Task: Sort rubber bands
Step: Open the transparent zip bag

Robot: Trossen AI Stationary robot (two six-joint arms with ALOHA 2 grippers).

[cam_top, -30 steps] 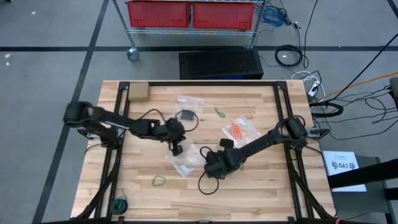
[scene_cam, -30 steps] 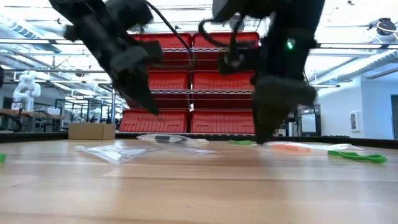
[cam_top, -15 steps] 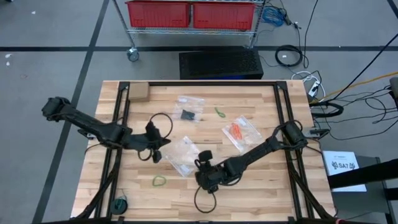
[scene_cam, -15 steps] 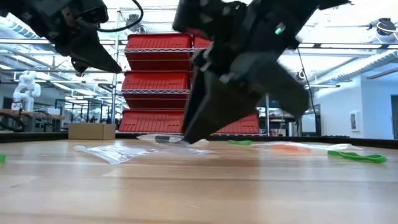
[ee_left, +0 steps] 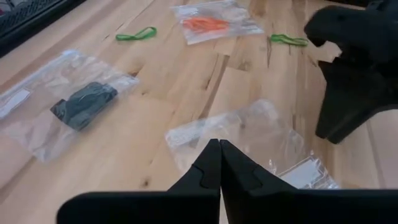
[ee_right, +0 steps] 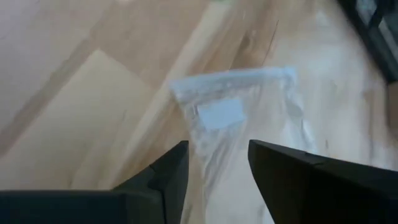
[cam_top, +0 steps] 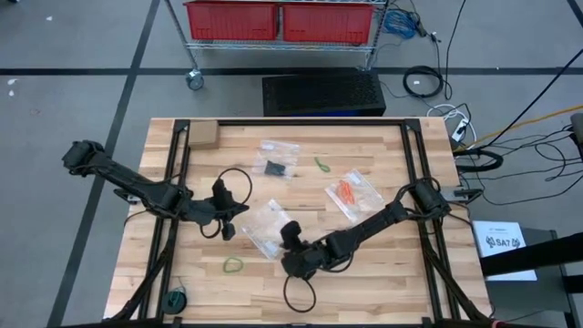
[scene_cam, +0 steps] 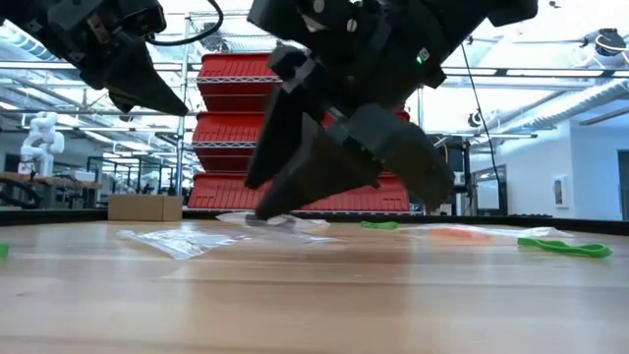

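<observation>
High view: clear bags [cam_top: 270, 228] (cables [cam_top: 233, 175] nearby)

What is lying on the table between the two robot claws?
In the high view, a clear, empty-looking plastic zip bag lies on the wooden table between the shut left gripper and the open right gripper.

**Wooden table, items lying on it**

Butcher-block table [cam_top: 383, 273] is carrying three clear zip bags: one [cam_top: 277, 157] holding black bands, one [cam_top: 352, 191] holding orange-red bands, one [cam_top: 266, 228] lying mid-table. Loose green bands [cam_top: 322, 164] [cam_top: 233, 265] are lying apart. Cardboard box [cam_top: 201, 135] is sitting at a far corner.
</observation>
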